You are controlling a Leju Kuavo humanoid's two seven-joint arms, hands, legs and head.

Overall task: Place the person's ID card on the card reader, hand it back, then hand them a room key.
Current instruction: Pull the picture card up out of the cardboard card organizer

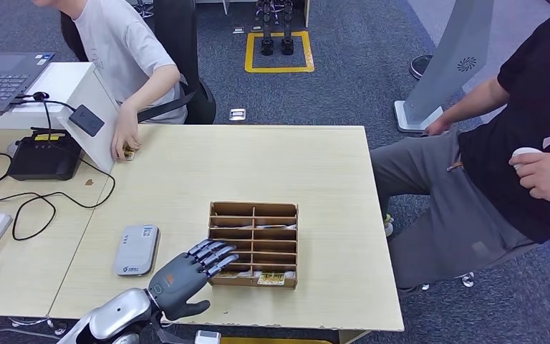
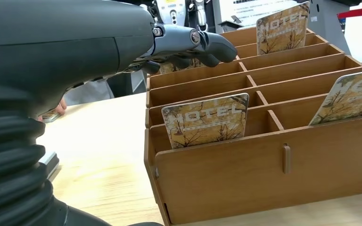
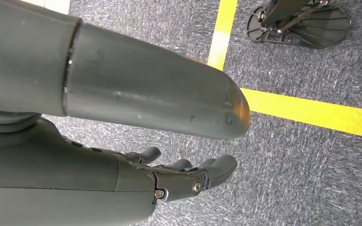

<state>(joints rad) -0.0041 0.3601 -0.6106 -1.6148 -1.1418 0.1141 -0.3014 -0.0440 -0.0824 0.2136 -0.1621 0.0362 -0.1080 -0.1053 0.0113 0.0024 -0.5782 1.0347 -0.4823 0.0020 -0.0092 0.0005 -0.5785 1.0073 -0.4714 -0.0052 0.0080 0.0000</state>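
Note:
My left hand (image 1: 190, 273) hovers at the left edge of the wooden slotted key box (image 1: 253, 244), fingers spread and holding nothing. In the left wrist view its fingers (image 2: 188, 44) reach over the box's rear slots (image 2: 245, 84), where hotel key cards (image 2: 206, 118) stand upright. The white card reader (image 1: 136, 249) lies on the table just left of that hand. A small card (image 1: 127, 153) sits under a seated person's hand (image 1: 124, 134) at the table's far left. My right hand (image 3: 179, 176) hangs over the carpet, fingers loosely extended and holding nothing.
A second person in black (image 1: 515, 158) sits at the right of the table (image 1: 272, 172). A black device (image 1: 44, 155), cables (image 1: 36, 204) and a laptop (image 1: 3, 75) are at the left. Yellow floor tape (image 3: 311, 113) runs under my right arm.

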